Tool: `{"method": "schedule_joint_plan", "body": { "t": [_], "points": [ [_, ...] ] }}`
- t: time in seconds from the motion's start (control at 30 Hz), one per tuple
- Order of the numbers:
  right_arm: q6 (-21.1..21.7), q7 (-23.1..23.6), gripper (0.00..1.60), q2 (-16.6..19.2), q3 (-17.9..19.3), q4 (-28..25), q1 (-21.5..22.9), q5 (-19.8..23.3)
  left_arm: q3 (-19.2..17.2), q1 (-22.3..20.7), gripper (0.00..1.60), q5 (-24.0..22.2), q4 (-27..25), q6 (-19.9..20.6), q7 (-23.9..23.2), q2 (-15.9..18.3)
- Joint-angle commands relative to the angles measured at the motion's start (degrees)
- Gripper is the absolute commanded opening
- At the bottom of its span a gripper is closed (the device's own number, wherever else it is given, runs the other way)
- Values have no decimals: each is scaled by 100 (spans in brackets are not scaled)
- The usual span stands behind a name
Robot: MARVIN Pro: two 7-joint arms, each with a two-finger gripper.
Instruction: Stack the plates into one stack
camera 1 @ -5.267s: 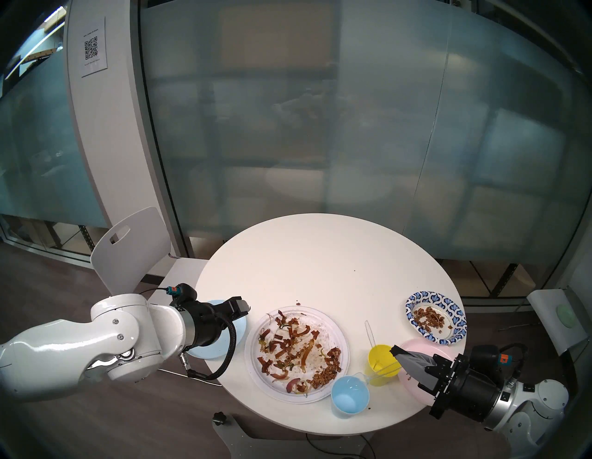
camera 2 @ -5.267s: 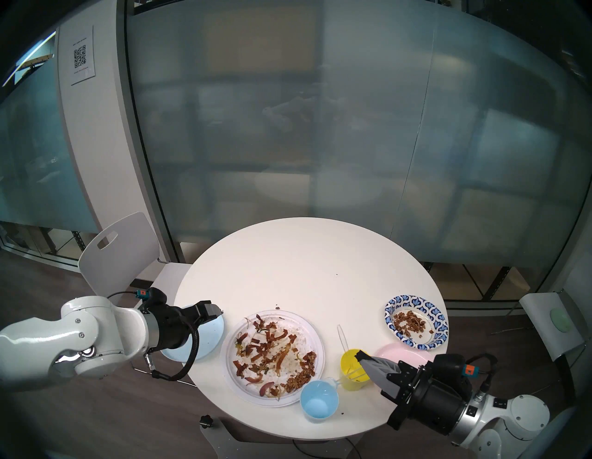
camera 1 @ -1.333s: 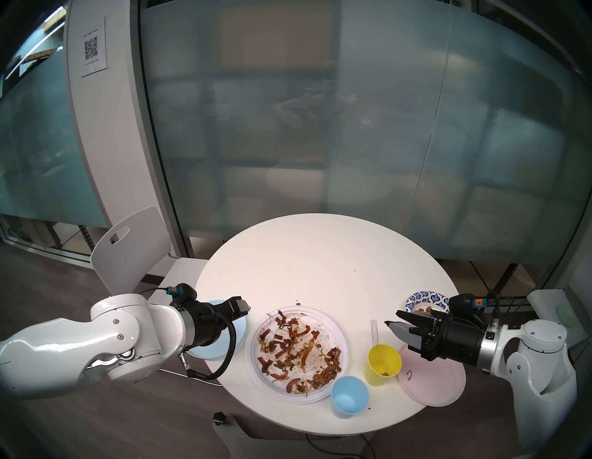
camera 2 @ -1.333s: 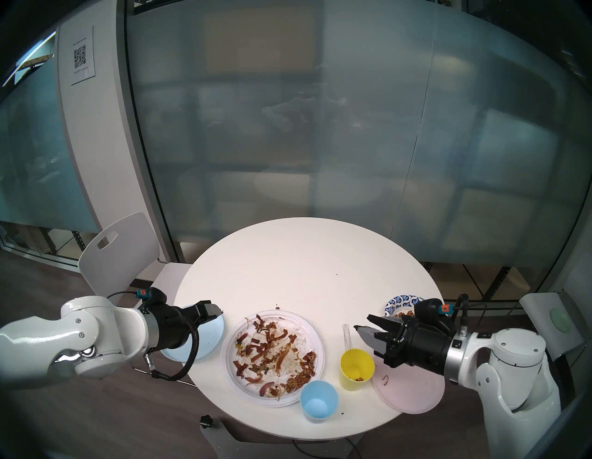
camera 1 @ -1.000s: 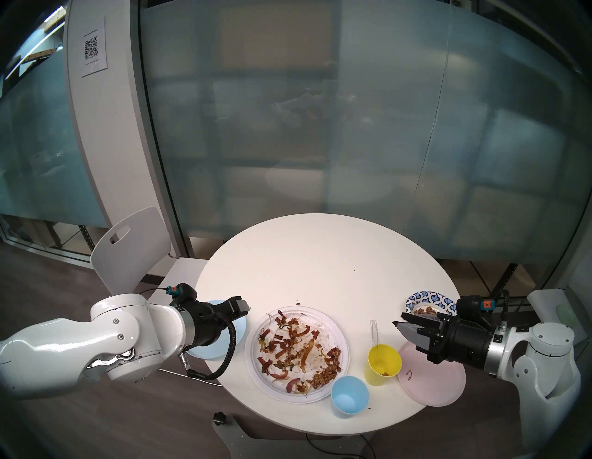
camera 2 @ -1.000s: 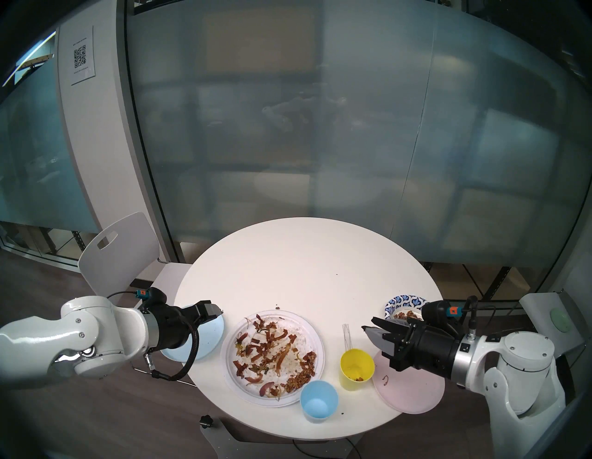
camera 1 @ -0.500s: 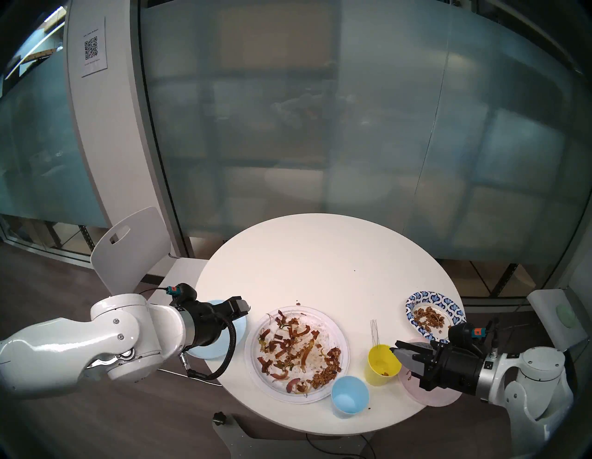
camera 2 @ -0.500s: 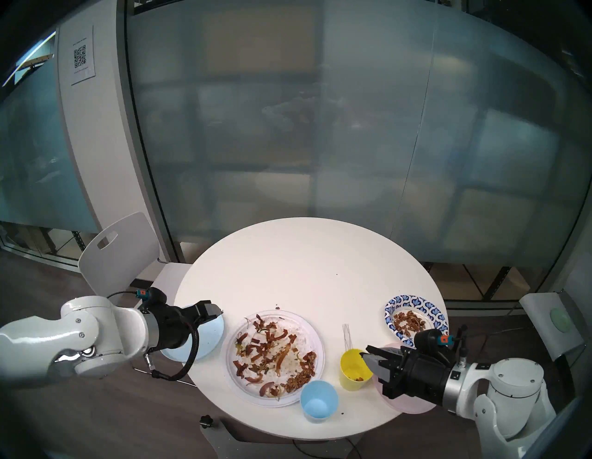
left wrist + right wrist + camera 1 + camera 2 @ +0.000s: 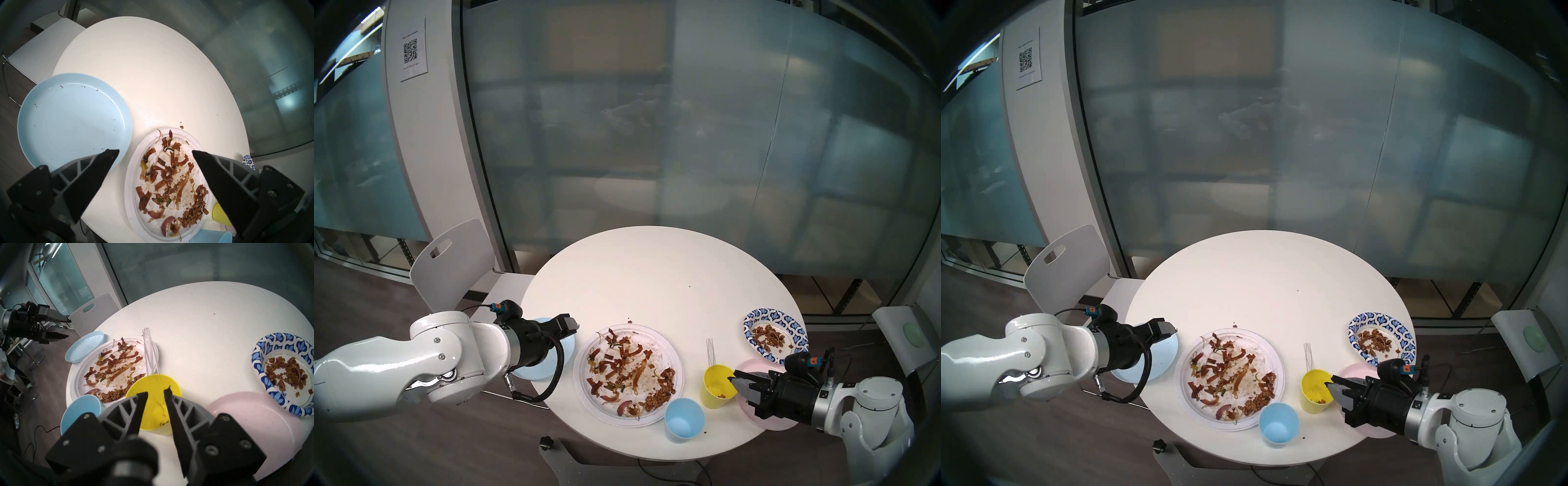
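Observation:
Four plates lie apart on the round white table (image 9: 653, 271). The large white plate (image 9: 648, 334) with food scraps is in the middle, and the light blue plate (image 9: 73, 118) is at the left edge. The pale pink plate (image 9: 254, 421) lies at the right front, and the blue-white patterned plate (image 9: 765, 314) with crumbs sits behind it. My left gripper (image 9: 155, 152) hangs open above the gap between the light blue and white plates. My right gripper (image 9: 156, 392) hovers over the near rim of the yellow cup (image 9: 716, 397), covering part of the pink plate. Its fingers are narrowly apart with nothing between them.
A clear plastic fork (image 9: 710, 351) stands in the yellow cup, leaning away from me. A light blue cup (image 9: 683, 421) stands at the table's front edge, beside the white plate. A white chair (image 9: 449, 261) is behind the table on the left. Frosted glass walls the back.
My right gripper has come down and toward me, from beside the patterned plate to the yellow cup's rim, and its fingers, shut at first, are now partly open. The left arm has not moved.

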Motion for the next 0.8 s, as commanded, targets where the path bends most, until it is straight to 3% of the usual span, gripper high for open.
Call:
{"method": "schedule_joint_plan", "body": {
  "t": [0.0,0.1,0.2,0.3,0.67,0.77],
  "points": [
    [23,59,85,33,56,13,126,87,-37,-39,160,12,-37,-10,-27,-5],
    [32,70,95,49,34,75,167,84,-34,-41,160,11,-37,-11,-28,-3],
    [53,90,120,103,-23,201,281,78,-27,-48,160,9,-37,-15,-30,0],
    [102,95,132,164,-39,287,381,78,-21,-52,160,8,-37,-17,-31,3],
    [245,133,118,306,-88,500,616,71,-4,-68,160,3,-37,-24,-34,11],
    [374,160,111,490,-163,619,733,8,5,-75,160,0,-37,-28,-36,14]
  ]
}}
